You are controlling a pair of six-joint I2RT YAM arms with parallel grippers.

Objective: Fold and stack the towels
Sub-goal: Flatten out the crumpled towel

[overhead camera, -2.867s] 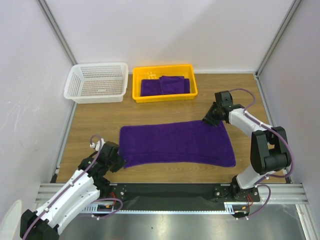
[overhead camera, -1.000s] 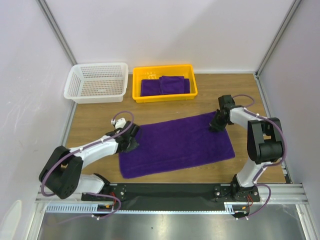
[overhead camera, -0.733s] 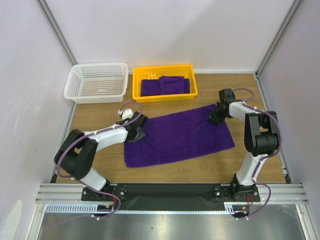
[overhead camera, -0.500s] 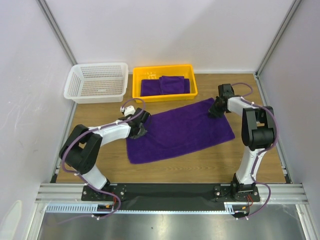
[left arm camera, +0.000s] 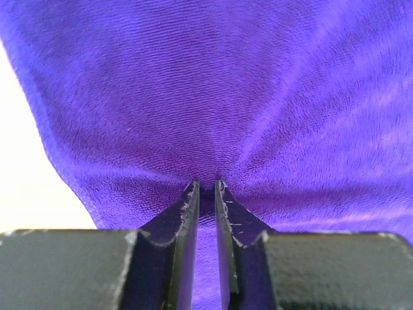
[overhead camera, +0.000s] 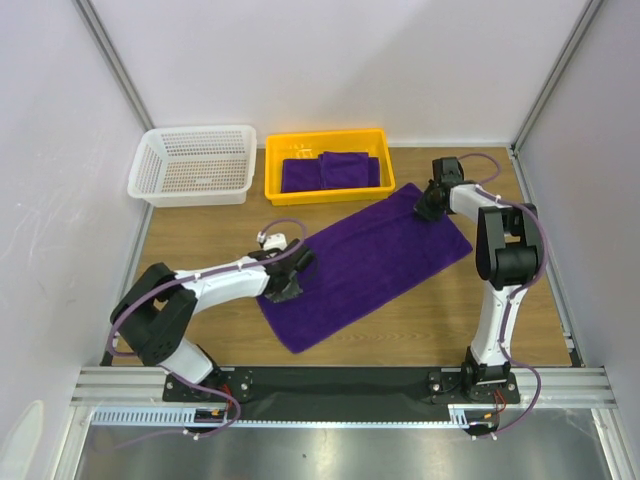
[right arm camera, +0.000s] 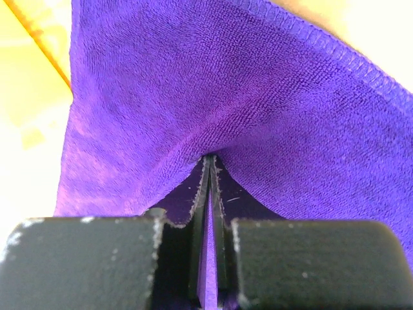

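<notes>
A deep purple towel [overhead camera: 370, 260] lies spread flat and slanted across the wooden table, one corner near the yellow tray [overhead camera: 330, 134]. My left gripper [overhead camera: 290, 277] is shut on its left edge, and the left wrist view shows cloth [left arm camera: 226, 97] bunched between the narrow jaws [left arm camera: 206, 187]. My right gripper [overhead camera: 428, 204] is shut on the far right corner, and the right wrist view shows terry cloth [right arm camera: 226, 97] pinched between the pads [right arm camera: 211, 158]. Two folded towels [overhead camera: 300, 174] [overhead camera: 346, 167] lie one on top of the other in the yellow tray.
A white mesh basket [overhead camera: 192, 176] stands left of the yellow tray at the back. White walls with metal posts close in the table on three sides. Bare wood [overhead camera: 200, 230] shows left of the towel and along the front [overhead camera: 420, 335].
The towel has swung from nearly level to a steep slant. My right gripper carried its corner toward the back, and my left gripper dragged the left edge rightward.
</notes>
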